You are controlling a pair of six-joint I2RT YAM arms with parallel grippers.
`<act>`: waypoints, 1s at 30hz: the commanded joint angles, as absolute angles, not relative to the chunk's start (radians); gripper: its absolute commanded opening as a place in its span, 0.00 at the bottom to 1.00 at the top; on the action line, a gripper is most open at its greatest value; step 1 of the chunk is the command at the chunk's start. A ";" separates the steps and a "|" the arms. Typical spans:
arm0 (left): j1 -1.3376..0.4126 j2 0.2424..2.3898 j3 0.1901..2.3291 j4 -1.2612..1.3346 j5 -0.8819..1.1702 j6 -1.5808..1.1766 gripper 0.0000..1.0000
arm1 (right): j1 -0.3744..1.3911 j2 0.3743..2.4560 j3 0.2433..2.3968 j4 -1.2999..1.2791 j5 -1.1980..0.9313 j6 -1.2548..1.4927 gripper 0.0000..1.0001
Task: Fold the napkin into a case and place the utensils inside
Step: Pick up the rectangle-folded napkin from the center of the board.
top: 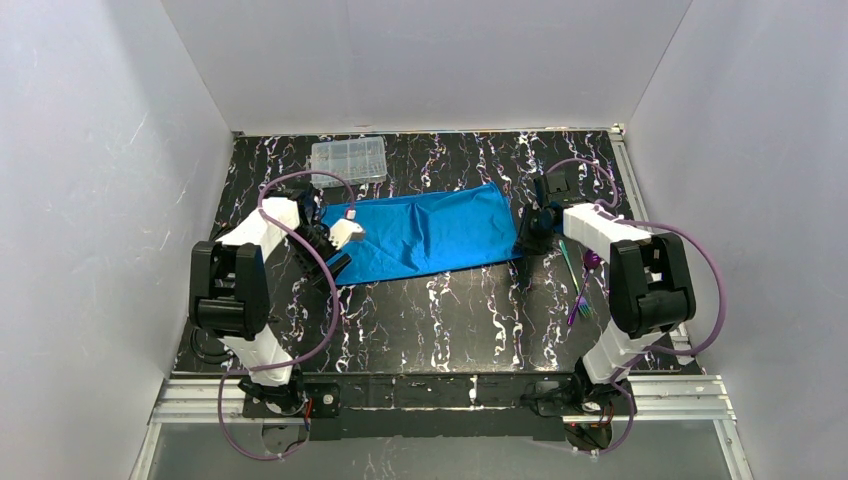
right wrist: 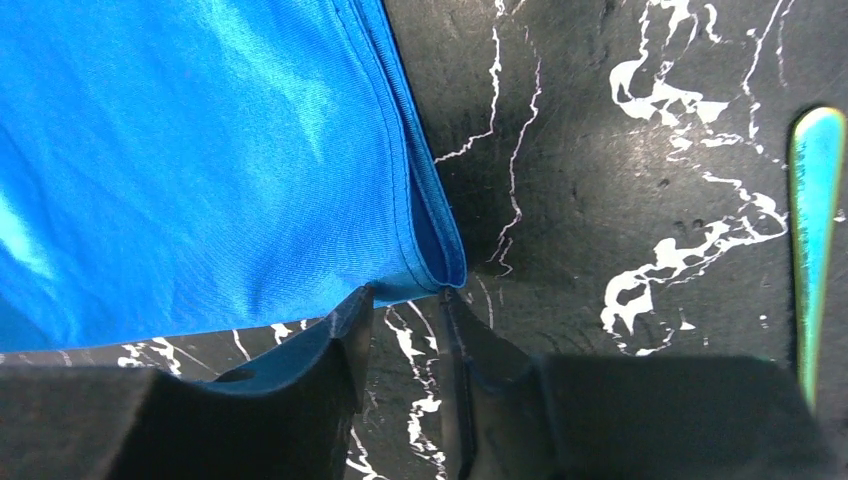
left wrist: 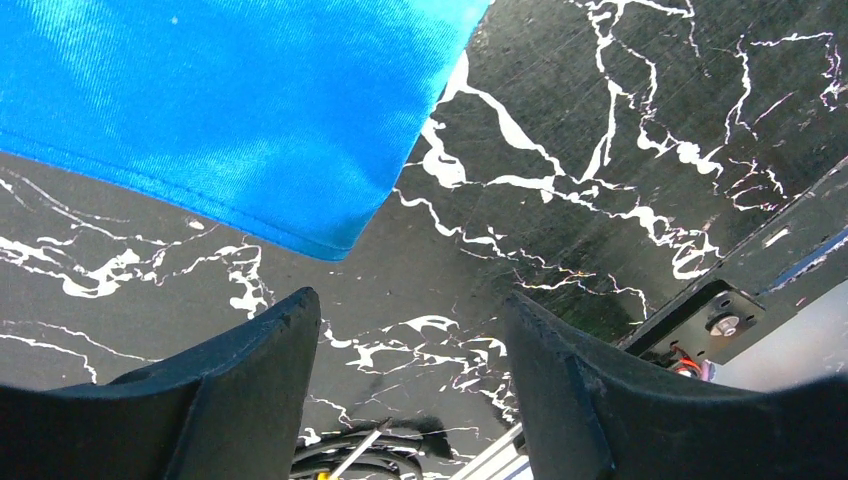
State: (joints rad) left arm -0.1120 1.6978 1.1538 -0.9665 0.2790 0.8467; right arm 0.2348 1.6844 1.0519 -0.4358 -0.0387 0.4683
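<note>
The bright blue napkin [top: 430, 235] lies on the black marbled table as a long folded band; a clear plastic case is in view. My left gripper [top: 335, 263] hovers open just off its near-left corner [left wrist: 330, 245], with only bare table between its fingers [left wrist: 270, 360]. At the near-right corner, my right gripper [top: 527, 240] stands open by a narrow gap. In the right wrist view the napkin's doubled hem corner [right wrist: 445, 265] lies right at the gripper's [right wrist: 405, 292] tips, not between them. The utensils lie right of the napkin: a green one [top: 568, 262] [right wrist: 815, 240] and purple ones [top: 580, 300].
A clear plastic compartment box [top: 348, 158] stands at the back left, just beyond the napkin. White walls enclose the table on three sides. The metal frame rail [left wrist: 730, 320] runs along the near edge, close to the left gripper.
</note>
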 commanded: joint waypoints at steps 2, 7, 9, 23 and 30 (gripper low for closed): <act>-0.087 1.677 1.150 -0.975 0.299 0.864 0.65 | 0.227 1.675 1.044 -0.383 -0.069 0.484 0.24; -0.087 1.683 1.139 -0.943 0.282 0.861 0.62 | 0.227 1.655 1.013 -0.401 -0.056 0.485 0.01; -0.087 1.684 1.139 -0.943 0.292 0.859 0.60 | 0.229 1.629 0.991 -0.414 -0.043 0.486 0.01; -0.088 1.684 1.145 -0.953 0.330 0.869 0.59 | 0.228 1.461 0.827 -0.498 -0.008 0.481 0.11; -0.087 1.683 1.149 -0.965 0.323 0.873 0.61 | 0.224 1.485 0.969 -0.456 -0.041 0.475 0.55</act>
State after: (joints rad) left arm -0.0879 1.6981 1.1507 -0.9283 0.2981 0.8623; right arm 0.2321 1.4872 0.8608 -0.4984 -0.0261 0.4801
